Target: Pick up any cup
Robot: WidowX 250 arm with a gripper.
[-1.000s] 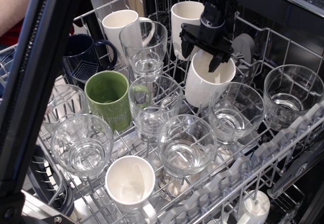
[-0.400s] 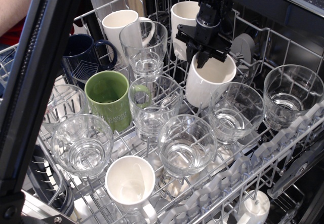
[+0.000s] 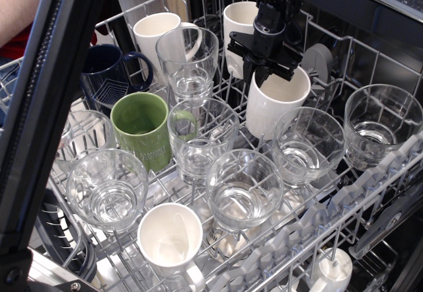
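The cup (image 3: 274, 110) is a tall glossy white ceramic cup with a wide mouth, standing in the back right part of the dishwasher rack (image 3: 386, 57). My black gripper (image 3: 258, 77) comes down from above onto the cup's near-left rim. Its jaws are drawn together across the rim wall, one inside the mouth and one outside. The cup stands slightly tilted among the wires. Its base is hidden behind a glass.
A green mug (image 3: 141, 125), a navy mug (image 3: 109, 74), two cream-white mugs (image 3: 155, 34) (image 3: 239, 21) at the back and a slim white cup (image 3: 170, 236) at the front share the rack with several clear glasses (image 3: 307, 146). A dark bar (image 3: 46, 107) blocks the left.
The jaws have closed from wide open onto the cup's left rim. The gripper shifted a little left, and the cup moved slightly right.
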